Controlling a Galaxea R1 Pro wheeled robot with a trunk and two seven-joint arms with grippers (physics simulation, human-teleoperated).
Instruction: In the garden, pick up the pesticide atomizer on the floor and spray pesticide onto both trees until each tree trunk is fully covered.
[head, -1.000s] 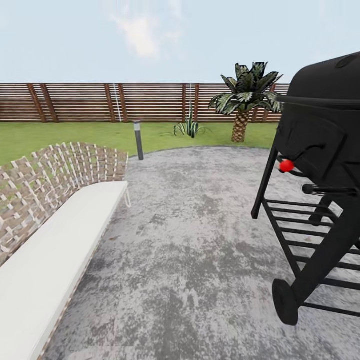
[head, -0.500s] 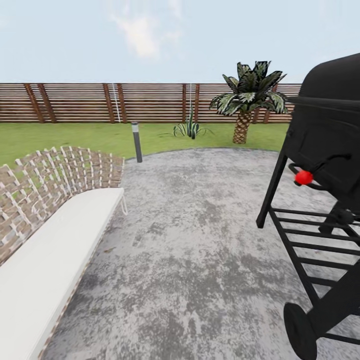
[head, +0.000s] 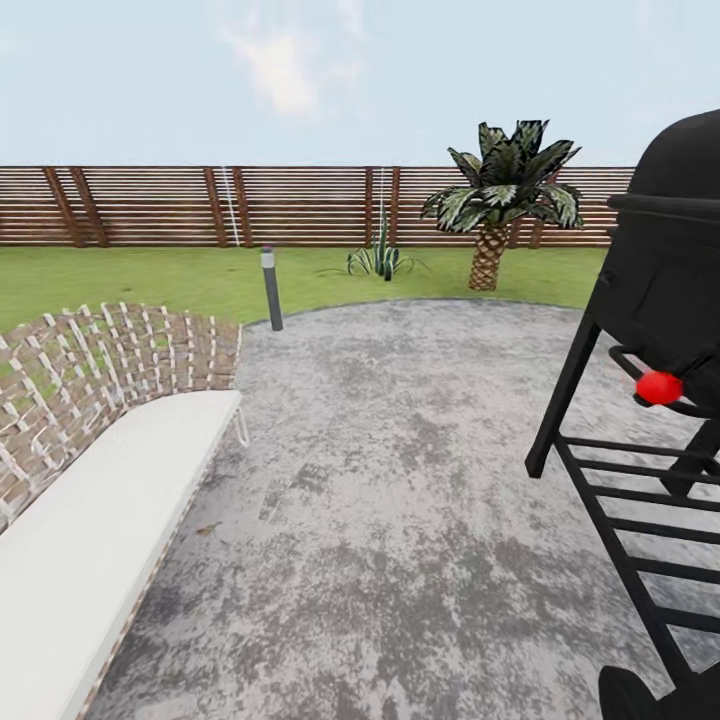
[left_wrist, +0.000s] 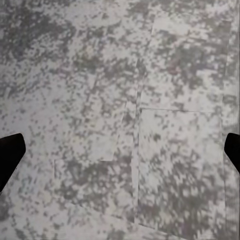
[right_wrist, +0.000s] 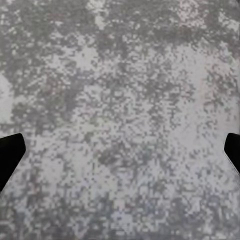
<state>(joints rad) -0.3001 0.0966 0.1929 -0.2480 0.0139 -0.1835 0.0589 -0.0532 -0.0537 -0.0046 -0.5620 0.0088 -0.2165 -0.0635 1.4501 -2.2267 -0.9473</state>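
Garden (head: 150, 275): lawn strip ahead, past grey paved patio (head: 400, 480), backed by slat fence (head: 200, 205). Short palm (head: 500, 200) and lamp post (head: 270, 288) at lawn edge. Woven bench (head: 90, 460) with white cushion on left, black grill (head: 660, 400) with red knob (head: 658, 387) on right. Left tool (left_wrist: 120, 150) spread wide over paving, nothing held. Right tool (right_wrist: 120, 150) same: wide, empty, over paving.
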